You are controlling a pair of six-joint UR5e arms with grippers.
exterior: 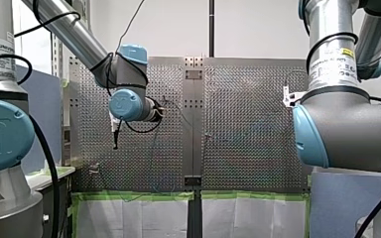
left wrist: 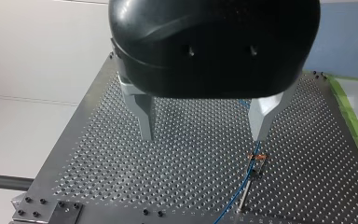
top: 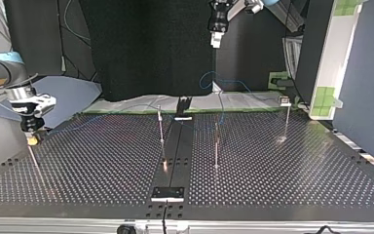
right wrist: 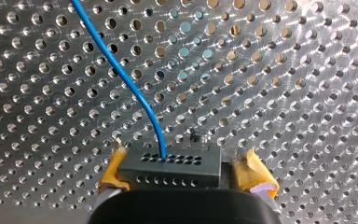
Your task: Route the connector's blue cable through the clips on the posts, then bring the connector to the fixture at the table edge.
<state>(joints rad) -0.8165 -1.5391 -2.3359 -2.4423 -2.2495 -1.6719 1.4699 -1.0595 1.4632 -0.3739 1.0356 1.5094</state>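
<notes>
My right gripper (right wrist: 184, 163) pinches the connector (right wrist: 168, 173) between its yellow pads (right wrist: 114, 170), one pad at each short end, so the connector's long axis lies across the jaws; the blue cable (right wrist: 121, 77) leaves the connector's face and curves off ahead and to the left of the gripper over the perforated table (right wrist: 284, 70). Taking the dark centre strip (top: 175, 146) as the mark in the top view: this gripper sits low at the table, well to the strip's left; the cable seems to trail from it toward the strip's far end; three thin posts (top: 161, 126) stand closer in, one just left of the strip, one just right, a third well to the right. My left gripper (left wrist: 204, 126) hangs high above the strip's far end, metal fingers (left wrist: 144, 116) spread and empty; below it one post carries an orange clip (left wrist: 257, 157) with cable beside it, seated or not I cannot tell. The right arm is plainly the nearer; I judge the next move must carry the connector toward the strip, drawing cable across the posts.
</notes>
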